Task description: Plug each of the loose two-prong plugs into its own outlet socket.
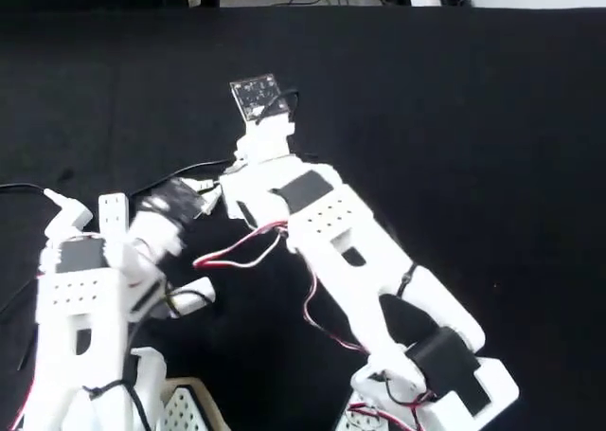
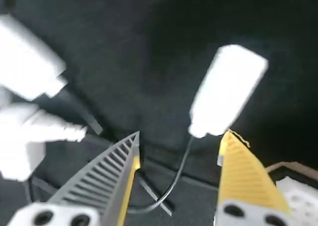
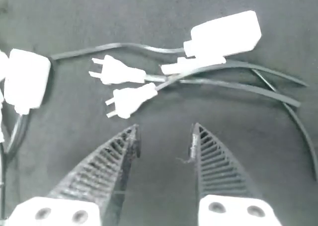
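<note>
In the right wrist view two white two-prong plugs lie loose on the black cloth, one [image 3: 119,71] beside the other [image 3: 130,99], prongs pointing the same way. My right gripper [image 3: 165,128] is open a short way from them, with nothing between its fingers. A white outlet socket [image 3: 224,34] lies beyond the plugs and a second white socket block [image 3: 25,81] off to the side. My left gripper [image 2: 181,134] is open, its yellow-edged fingers [image 2: 238,171] just short of a white socket block [image 2: 227,89] with a dark cable. Nothing is held.
Dark cables [image 3: 248,77] run from the plugs and sockets across the cloth. Blurred white pieces [image 2: 25,67] sit beside the left gripper. In the high view the right arm [image 1: 322,223] stretches over the table's middle beside the left arm [image 1: 85,270]; a white connector [image 1: 62,204] lies at the far left.
</note>
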Controlling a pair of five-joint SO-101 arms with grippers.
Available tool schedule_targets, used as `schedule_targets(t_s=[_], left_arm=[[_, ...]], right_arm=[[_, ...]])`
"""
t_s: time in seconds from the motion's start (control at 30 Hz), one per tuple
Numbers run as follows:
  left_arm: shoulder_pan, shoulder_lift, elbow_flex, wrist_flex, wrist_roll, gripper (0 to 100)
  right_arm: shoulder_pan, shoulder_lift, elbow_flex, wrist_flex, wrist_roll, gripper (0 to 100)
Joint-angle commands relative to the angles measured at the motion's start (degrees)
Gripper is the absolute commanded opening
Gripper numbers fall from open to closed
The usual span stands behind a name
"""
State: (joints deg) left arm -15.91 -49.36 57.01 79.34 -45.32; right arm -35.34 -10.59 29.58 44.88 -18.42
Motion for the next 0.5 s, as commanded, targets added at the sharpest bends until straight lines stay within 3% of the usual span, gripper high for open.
schedule_targets(t_s=[0.0, 0.13, 0.27, 0.47], left_arm=[[-9.5, -0.9, -6.1, 2.5, 1.8, 27], [-19.4, -0.8, -5.6, 0.4, 2.0, 27], [-27.2, -0.8, -3.5, -2.7, 2.0, 27], [-29.6, -0.8, 3.7, -9.6, 1.9, 27]], right_arm=[[-1.1, -0.1, 0.8, -5.1, -5.3, 16.7], [-1.1, 4.3, -0.3, -8.4, -19.4, 16.9], [-4.0, 12.7, -5.6, -8.9, -23.6, 16.9], [-5.5, 28.6, -20.4, -7.0, -33.1, 16.7]])
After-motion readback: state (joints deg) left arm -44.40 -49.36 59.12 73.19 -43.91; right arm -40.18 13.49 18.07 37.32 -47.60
